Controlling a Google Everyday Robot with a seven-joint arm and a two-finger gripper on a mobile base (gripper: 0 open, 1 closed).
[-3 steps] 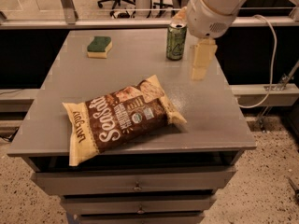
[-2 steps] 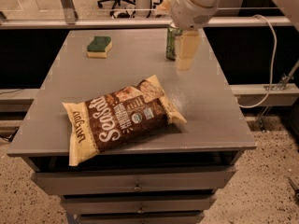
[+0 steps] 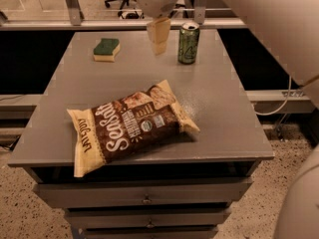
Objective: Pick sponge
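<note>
The sponge has a dark green top over a pale yellow base and lies flat at the far left of the grey table. My gripper hangs from the white arm above the far middle of the table, to the right of the sponge and left of the green can. It is apart from the sponge and holds nothing that I can see.
A brown and cream chip bag lies across the front half of the table. The green can stands upright at the far right. Drawers sit under the tabletop. The white arm crosses the upper right of the view.
My gripper has moved left across the far side of the table, from right of the can to left of it, closer to the sponge.
</note>
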